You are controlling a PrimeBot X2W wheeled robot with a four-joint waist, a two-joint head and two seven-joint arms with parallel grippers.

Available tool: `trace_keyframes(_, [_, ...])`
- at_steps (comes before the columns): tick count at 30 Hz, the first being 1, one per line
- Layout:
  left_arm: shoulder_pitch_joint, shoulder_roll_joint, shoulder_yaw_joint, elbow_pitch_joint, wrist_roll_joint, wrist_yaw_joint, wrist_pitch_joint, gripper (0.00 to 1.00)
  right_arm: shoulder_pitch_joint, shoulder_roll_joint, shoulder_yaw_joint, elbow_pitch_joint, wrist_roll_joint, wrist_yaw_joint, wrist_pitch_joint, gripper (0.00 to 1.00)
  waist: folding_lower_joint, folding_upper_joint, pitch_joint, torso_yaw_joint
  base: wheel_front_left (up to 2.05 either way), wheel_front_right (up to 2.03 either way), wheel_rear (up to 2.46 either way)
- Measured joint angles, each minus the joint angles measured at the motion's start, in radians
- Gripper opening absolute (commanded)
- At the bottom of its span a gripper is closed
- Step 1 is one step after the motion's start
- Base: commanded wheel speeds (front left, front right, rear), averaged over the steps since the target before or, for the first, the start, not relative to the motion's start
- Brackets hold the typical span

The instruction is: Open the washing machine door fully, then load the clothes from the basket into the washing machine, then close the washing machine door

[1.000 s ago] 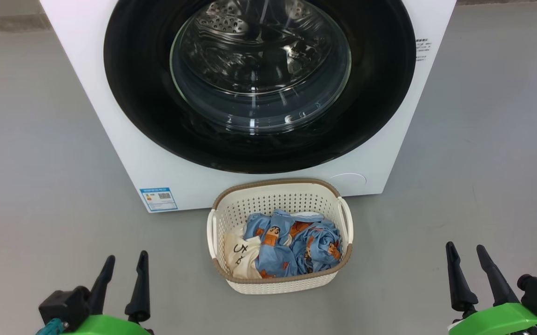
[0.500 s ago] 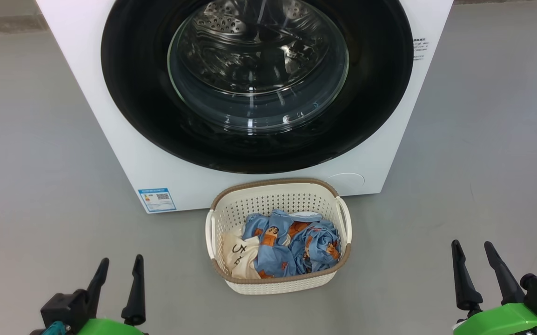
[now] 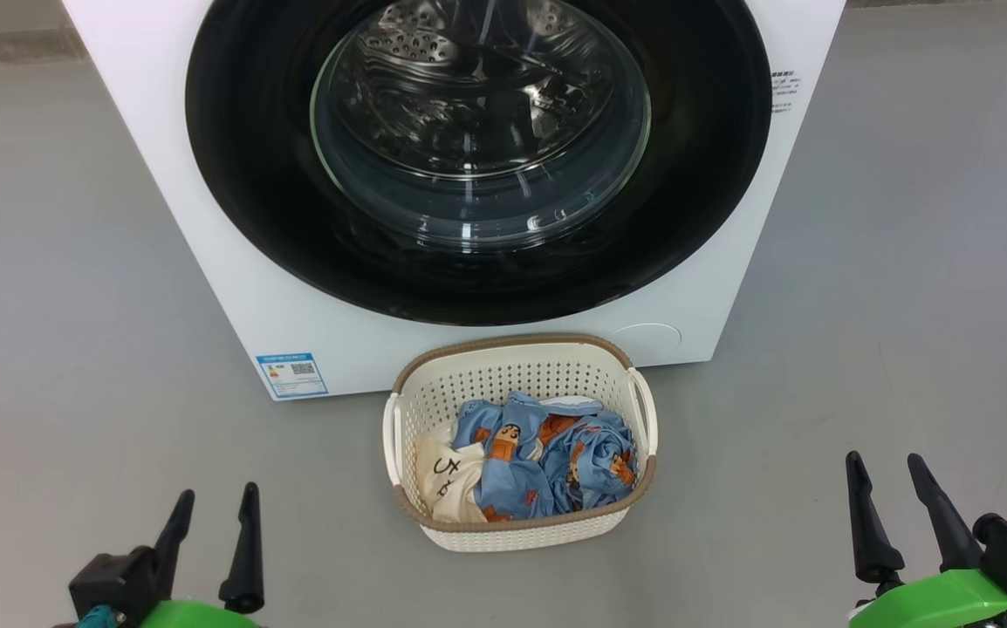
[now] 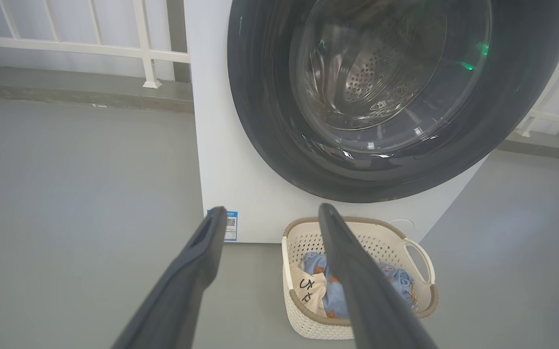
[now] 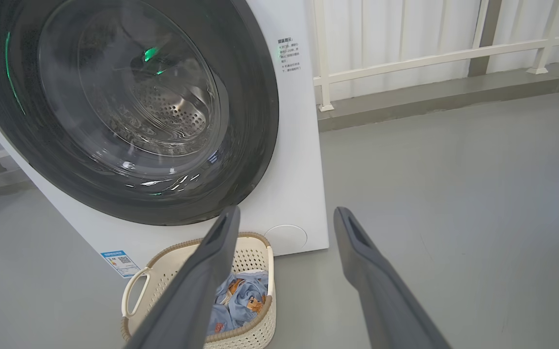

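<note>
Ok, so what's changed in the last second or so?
The left gripper dropped slightly down and left in the head view; the right gripper edged slightly right. Both stay open and empty, with nothing grasped or released. The whole view slid a touch left, which is the camera moving. The washing machine door stays shut, and the clothes lie unmoved in the basket.

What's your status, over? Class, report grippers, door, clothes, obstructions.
Left gripper open, empty; right gripper open, empty. Washing machine door shut; clothes in basket. Basket close under door, could crowd its swing.
</note>
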Motion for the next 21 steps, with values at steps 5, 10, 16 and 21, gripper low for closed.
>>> trace_keyframes(5, [0.000,0.000,0.015,0.002,0.029,0.000,0.000,1.00,0.000,0.000,0.001,0.002,0.000,0.000,0.000,1.00,0.0000,0.0000,0.002,0.000,0.18,0.18,-0.35])
trace_keyframes(10, [0.000,-0.002,0.020,0.000,0.050,0.000,0.000,1.00,0.000,0.000,0.002,0.003,0.000,0.000,0.000,1.00,0.0000,0.0000,0.005,-0.001,0.57,0.57,-1.14])
trace_keyframes(16, [-0.009,-0.004,0.022,-0.003,0.050,0.000,0.000,1.00,0.000,-0.001,0.003,0.004,0.000,0.000,0.000,1.00,0.0000,0.0000,0.012,0.000,1.00,1.00,-2.01])
trace_keyframes(21, [-0.020,-0.005,0.022,-0.009,0.050,0.000,0.000,1.00,0.000,-0.005,0.003,0.004,-0.001,0.000,0.000,1.00,0.0000,0.0000,0.017,-0.001,1.23,1.23,-2.46])
